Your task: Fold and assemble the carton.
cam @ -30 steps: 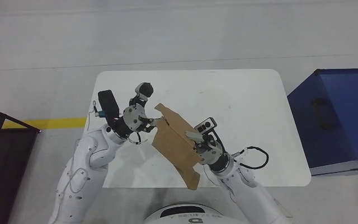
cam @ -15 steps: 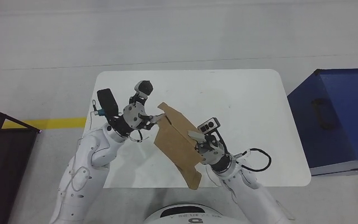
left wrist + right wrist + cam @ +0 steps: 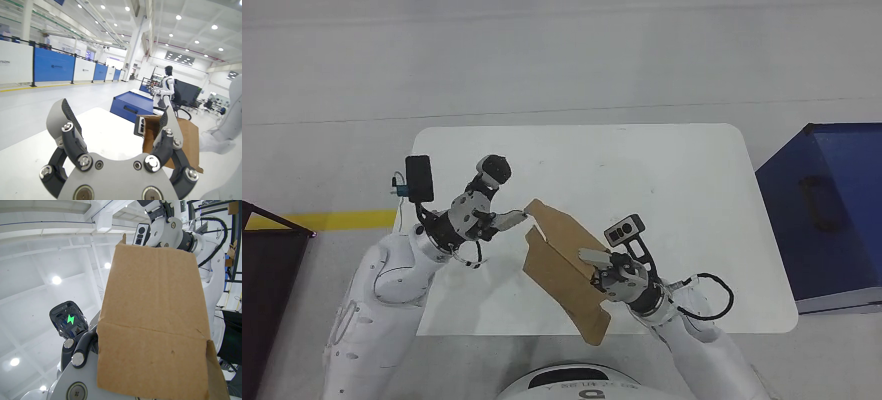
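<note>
The carton (image 3: 560, 262) is sitting a little closer to the robot than a second ago, its far corner having dropped back from the worktop's middle. The right wrist is lying further out toward the near edge, and the left arm has drawn back a little toward its own side, its pincer still reaching to the carton's far corner.

Nearest the robot, the right pincer (image 3: 594, 266) is clamping the carton at the edge facing the right arm. One finger is lying across the upper face, while the cardboard is hiding the tips in the right wrist view. The carton is partly opened out, a brown panel with a crease across it and a flap at each end. It is standing tilted above the near half of the worktop (image 3: 672, 180), its lowest corner pointing down at the near edge. Whether that corner is touching the surface is not clear.

Further out, the left pincer (image 3: 510, 218) is hovering just beside the carton's far corner with its fingers spread wide apart and gripping nothing. In the left wrist view, the cardboard is showing behind one finger (image 3: 168, 121), and whether the two are touching cannot be told.

Beyond the worktop's right end, a blue bin (image 3: 832, 215) is standing on the floor.
</note>
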`<state>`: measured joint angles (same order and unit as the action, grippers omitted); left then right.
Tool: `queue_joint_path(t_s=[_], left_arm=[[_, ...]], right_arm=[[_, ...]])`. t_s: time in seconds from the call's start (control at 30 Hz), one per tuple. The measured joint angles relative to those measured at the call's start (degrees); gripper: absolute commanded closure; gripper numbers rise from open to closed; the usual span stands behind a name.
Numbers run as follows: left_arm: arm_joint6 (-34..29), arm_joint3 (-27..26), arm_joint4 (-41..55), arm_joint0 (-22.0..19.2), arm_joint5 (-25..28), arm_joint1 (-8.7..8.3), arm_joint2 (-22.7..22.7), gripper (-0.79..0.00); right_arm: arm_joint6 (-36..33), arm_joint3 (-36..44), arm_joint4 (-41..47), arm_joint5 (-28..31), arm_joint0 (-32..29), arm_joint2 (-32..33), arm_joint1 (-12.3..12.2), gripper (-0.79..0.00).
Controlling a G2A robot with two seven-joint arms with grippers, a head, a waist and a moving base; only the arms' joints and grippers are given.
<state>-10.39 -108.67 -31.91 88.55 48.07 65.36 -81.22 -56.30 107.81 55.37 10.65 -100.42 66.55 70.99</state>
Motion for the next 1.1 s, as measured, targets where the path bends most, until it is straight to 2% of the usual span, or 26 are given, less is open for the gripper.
queue_joint_path(t_s=[0.13, 0.37, 0.5, 0.77, 0.97, 1.1], left_arm=[[-5.9, 1.2, 1.2, -1.4, 0.7, -0.28, 2.6, -0.785], [-7.4, 1.6, 3.8, -3.1, 1.0, -0.37, 4.9, -0.785], [-5.1, 1.8, 4.2, -3.1, 0.7, -0.39, 3.9, -0.785], [-4.8, 2.0, 4.3, -2.9, 0.2, -0.39, 3.6, -0.785], [-1.6, 3.0, 9.1, -1.2, 0.2, -0.8, -0.5, -0.785], [-4.4, 2.0, 11.9, 0.0, 2.2, -1.3, -1.3, -0.785]], right_arm=[[0.4, 0.0, -1.2, -0.1, 0.0, -0.3, -0.1, 0.0], [1.0, 0.4, -1.7, 0.0, -0.3, -0.6, -0.2, 0.0], [1.4, 0.7, -2.0, 0.4, -0.6, -0.1, -0.3, 0.0], [1.9, 0.8, -1.9, 0.1, -0.5, -0.1, -0.3, 0.0], [2.9, 1.1, -0.5, -0.4, -0.3, 1.1, -0.5, 0.0], [2.9, 1.1, 0.0, -0.7, -0.4, 1.3, -0.6, 0.0]])
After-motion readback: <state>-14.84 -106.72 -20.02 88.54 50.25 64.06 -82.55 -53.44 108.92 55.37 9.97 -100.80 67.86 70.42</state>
